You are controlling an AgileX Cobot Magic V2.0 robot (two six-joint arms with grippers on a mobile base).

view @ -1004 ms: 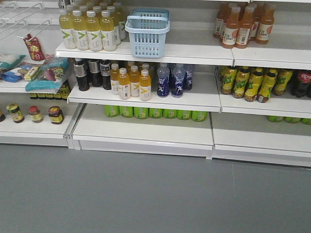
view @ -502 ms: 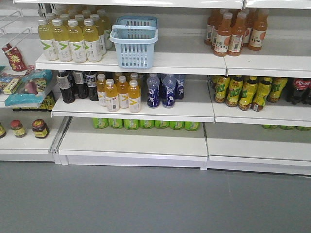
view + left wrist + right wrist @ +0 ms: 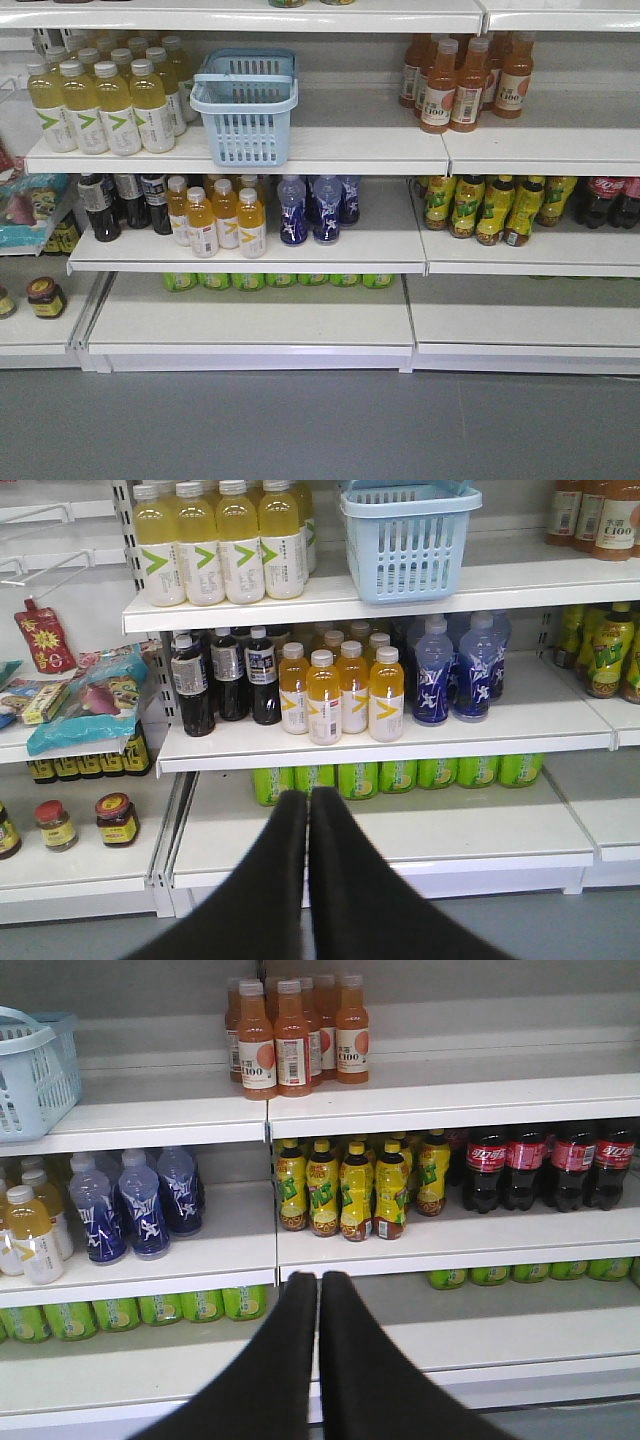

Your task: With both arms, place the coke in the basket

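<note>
White supermarket shelving fills the front view above a grey floor. On the upper shelf stands the basket, just beside yellow drink bottles. The coke stands in a row of 4 at the right end of the middle shelf, next to yellow-green bottles and well apart from the basket. Both the left gripper and the right gripper have their fingers pressed together on nothing, short of the shelves. This looks like the approach step. Next, I judge, the right fingers must part and reach for 1 coke while the left arm goes to the basket.
</note>
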